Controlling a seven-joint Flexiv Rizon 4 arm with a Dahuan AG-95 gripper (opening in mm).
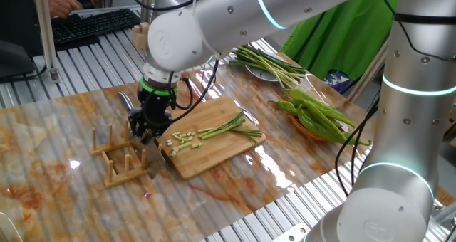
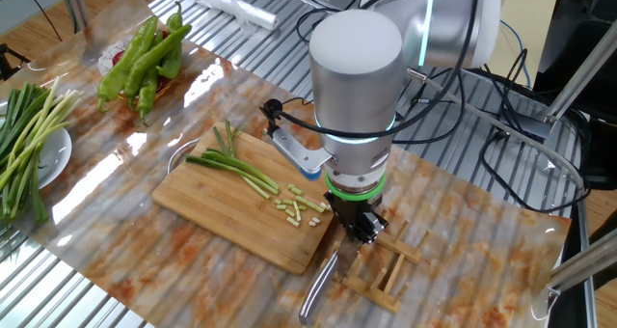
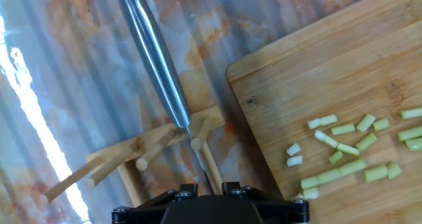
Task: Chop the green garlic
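A few thin green garlic stalks (image 1: 228,126) (image 2: 231,166) lie on the wooden cutting board (image 1: 214,156) (image 2: 217,217). Their cut bits (image 1: 184,141) (image 2: 299,209) (image 3: 349,151) are scattered near the board's end. A steel knife (image 3: 155,59) (image 2: 318,287) rests in a small wooden rack (image 1: 117,160) (image 2: 381,270) (image 3: 125,161) beside the board. My gripper (image 1: 146,132) (image 2: 359,227) (image 3: 211,184) is low over the rack. The knife's thin part runs between its fingers, and contact with them is hidden.
Glossy green peppers (image 1: 317,114) (image 2: 145,58) sit in a dish beyond the board. A plate holds long uncut stalks (image 1: 271,64) (image 2: 24,145). A keyboard (image 1: 92,21) lies at the table's far side, and cables hang round the arm.
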